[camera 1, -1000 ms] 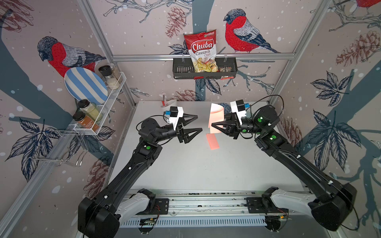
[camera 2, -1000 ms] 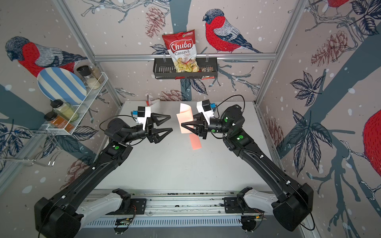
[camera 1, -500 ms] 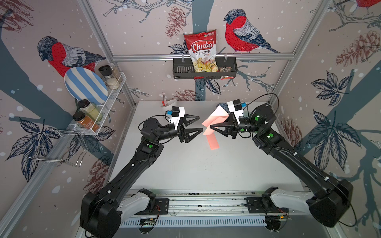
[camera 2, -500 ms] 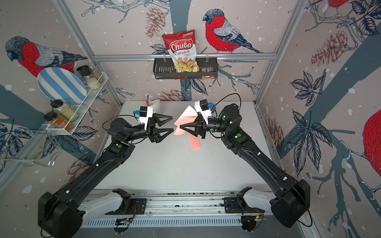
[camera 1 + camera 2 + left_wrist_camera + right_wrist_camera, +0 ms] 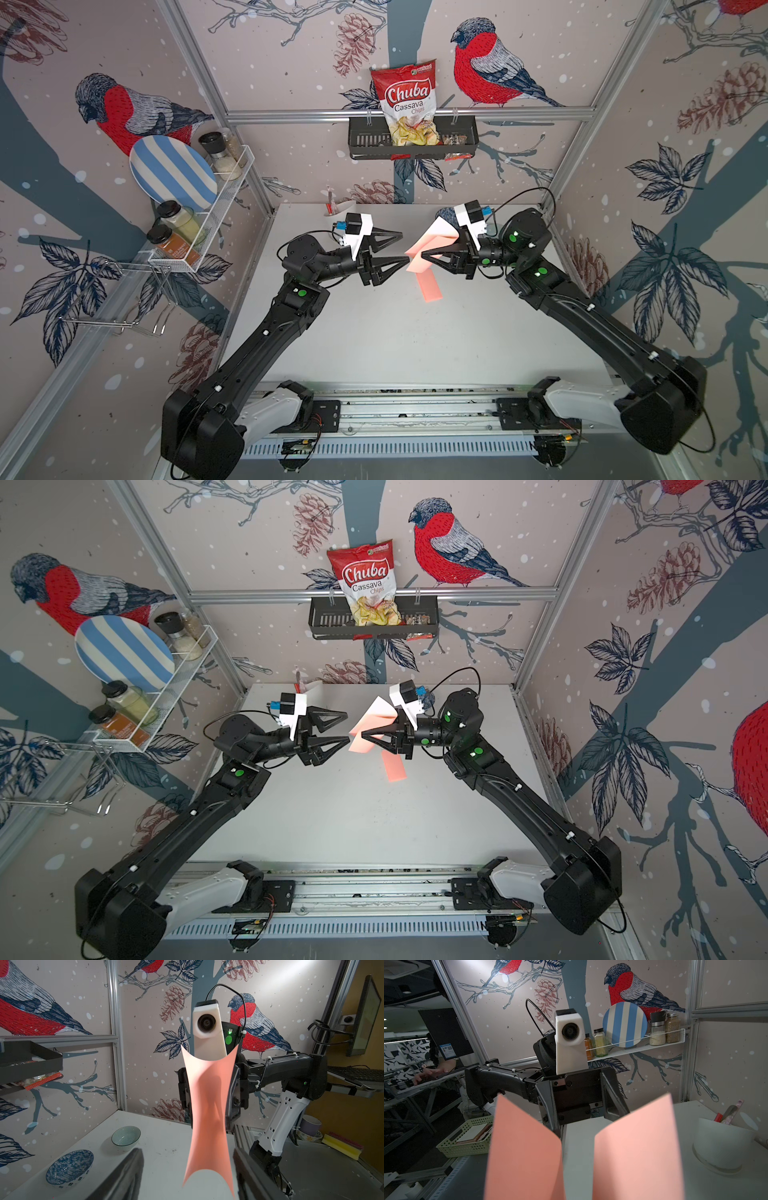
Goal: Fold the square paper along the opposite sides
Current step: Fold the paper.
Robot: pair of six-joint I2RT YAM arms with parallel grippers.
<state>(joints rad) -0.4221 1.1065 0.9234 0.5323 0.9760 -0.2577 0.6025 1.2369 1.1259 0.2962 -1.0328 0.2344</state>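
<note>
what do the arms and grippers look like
The left arm and right arm are black and boxy, with white base links and round green dots. The left gripper and right gripper have black triangular openwork fingers, a white camera block on top, and a thin black cable.

White table (image 5: pixel 395 332): a cup (image 5: pixel 722 1147) stands at its far edge; right of the cup, a blue bowl (image 5: pixel 69 1167) and a small bowl (image 5: pixel 125 1138).

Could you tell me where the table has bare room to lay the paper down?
Bare: the table between the pink paper strip and the front rail. Crowded: the far side, with held paper, cup and bowls.
</note>
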